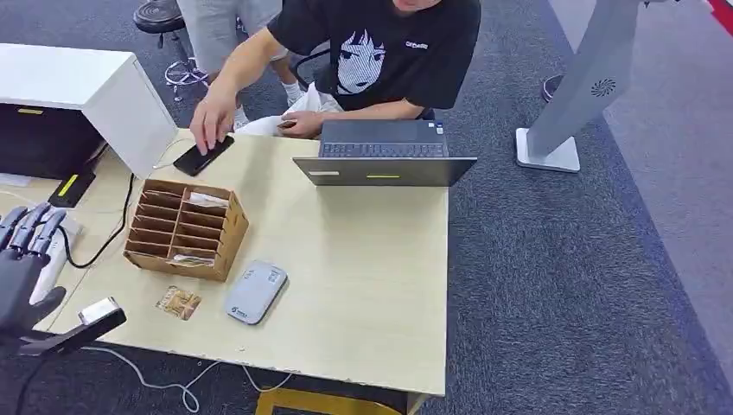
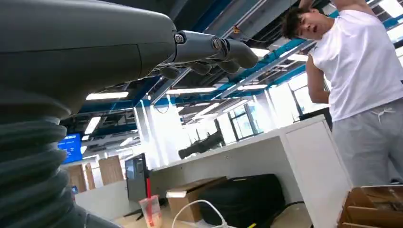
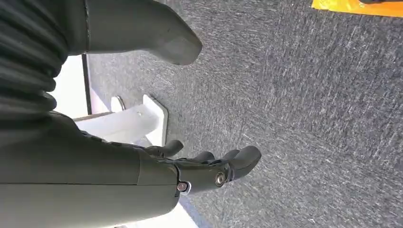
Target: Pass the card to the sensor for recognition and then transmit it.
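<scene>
1. The left hand [image 1: 26, 259] is hovering off the desk's [image 1: 363, 285] left edge, near the front left corner, palm side turned inward, fingers [image 1: 30, 226] pointing away from the robot and spread apart, grasping nothing.
2. In the left wrist view that hand's fingers [image 2: 223, 50] are reaching out nearly straight with only their tips bending, and nothing is lying between them and the thumb.
3. The right hand [image 3: 190, 171] is hanging over grey carpet [image 3: 309, 118] beside a white stand base [image 3: 128, 121]; its fingers are loosely curling, apart from the thumb [image 3: 157, 33], with nothing in them.
4. The card [image 1: 179, 303] is lying flat near the desk's front left corner, just beside the grey sensor [image 1: 256, 292] and in front of the cardboard sorter [image 1: 185, 228]. Its long axis is running roughly along the front edge, slightly skewed.
5. The sensor's long axis is slanting from the front edge toward the far right.
6. A person's hand [image 1: 210, 128] is resting on a black phone [image 1: 202, 156] near the far left corner, beside an open laptop [image 1: 385, 156] at the far edge.
</scene>
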`<state>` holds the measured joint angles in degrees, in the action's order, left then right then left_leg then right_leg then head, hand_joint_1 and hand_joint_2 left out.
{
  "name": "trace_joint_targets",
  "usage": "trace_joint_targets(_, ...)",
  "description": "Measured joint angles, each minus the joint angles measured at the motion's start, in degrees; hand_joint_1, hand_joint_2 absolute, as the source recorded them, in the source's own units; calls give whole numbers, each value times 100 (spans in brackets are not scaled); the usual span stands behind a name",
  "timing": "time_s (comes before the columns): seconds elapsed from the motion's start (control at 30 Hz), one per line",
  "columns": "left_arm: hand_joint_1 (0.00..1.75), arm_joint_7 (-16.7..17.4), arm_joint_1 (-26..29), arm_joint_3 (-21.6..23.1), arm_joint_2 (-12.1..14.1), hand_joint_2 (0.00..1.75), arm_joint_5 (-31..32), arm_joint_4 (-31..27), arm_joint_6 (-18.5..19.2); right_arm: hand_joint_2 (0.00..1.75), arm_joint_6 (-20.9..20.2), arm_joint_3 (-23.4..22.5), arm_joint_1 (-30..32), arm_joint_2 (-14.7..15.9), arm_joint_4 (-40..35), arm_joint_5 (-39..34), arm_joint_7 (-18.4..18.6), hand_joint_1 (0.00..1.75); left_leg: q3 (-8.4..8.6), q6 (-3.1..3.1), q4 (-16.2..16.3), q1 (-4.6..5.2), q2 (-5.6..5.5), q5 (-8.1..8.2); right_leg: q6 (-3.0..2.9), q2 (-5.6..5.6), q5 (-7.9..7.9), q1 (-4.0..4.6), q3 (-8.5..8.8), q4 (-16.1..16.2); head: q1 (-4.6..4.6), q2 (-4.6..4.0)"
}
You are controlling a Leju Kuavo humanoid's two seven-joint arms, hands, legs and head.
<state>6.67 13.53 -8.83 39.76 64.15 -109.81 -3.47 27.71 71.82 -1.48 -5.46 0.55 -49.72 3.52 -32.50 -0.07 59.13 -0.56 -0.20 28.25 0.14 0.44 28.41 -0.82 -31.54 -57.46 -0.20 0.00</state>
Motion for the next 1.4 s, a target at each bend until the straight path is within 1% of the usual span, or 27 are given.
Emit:
trace_joint_targets(0.17,0,0,-203,194,24,175,-7,148,26,175,-9,7,-8,4,0,0,0,0,0,-3,0,0,4,-2,-1,5,-1,0,-1,0,0,0)
trace_joint_targets(0.33,0,0,-306,275,42,175,-15,253,32,175,-11,28,-11,4,0,2,0,0,0,-3,0,0,4,-2,-1,5,-1,0,-4,0,-2,0)
trace_joint_targets(0.47,0,-4,-495,417,33,175,-94,457,39,175,-11,68,-14,7,0,20,2,0,0,-3,0,0,3,-2,-2,4,-1,0,-4,0,-2,0)
trace_joint_targets(0.5,0,-28,-585,467,16,175,-144,559,-7,175,-11,89,-14,11,0,35,4,0,0,-3,0,0,3,-2,-1,4,-1,0,-3,0,-2,0)
trace_joint_targets(0.6,0,-134,-811,643,-74,175,-225,831,-158,175,-15,144,-15,17,0,112,11,0,0,-4,0,0,0,-4,-2,2,-2,-1,-2,0,0,0)
trace_joint_targets(0.7,0,-216,-1042,828,-259,175,-280,1145,-374,175,-24,205,-22,31,0,122,11,0,1,-3,0,0,2,-5,-3,4,-5,0,-1,0,2,0)
trace_joint_targets(1.0,0,-302,-1295,1101,-597,175,-446,1643,-647,175,-13,293,-17,65,0,197,2,0,0,-3,2,1,6,-4,-3,6,-5,-1,-6,0,0,0)
trace_joint_targets(1.2,0,-313,-1392,1226,-835,175,-509,1934,-748,175,-7,334,-7,85,0,208,2,0,1,-3,2,0,8,-4,-4,8,-5,0,-6,0,0,0)
trace_joint_targets(1.37,0,-313,-1394,1228,-842,175,-509,1941,-748,175,-7,334,-7,85,0,208,2,0,0,-3,2,0,9,-4,-4,8,-5,0,-6,0,-2,0)
trace_joint_targets(1.4,0,-315,-1410,1248,-894,175,-509,1991,-750,175,-7,337,-5,92,0,208,2,0,1,-3,2,0,11,-4,-4,9,-5,0,-6,0,-2,0)
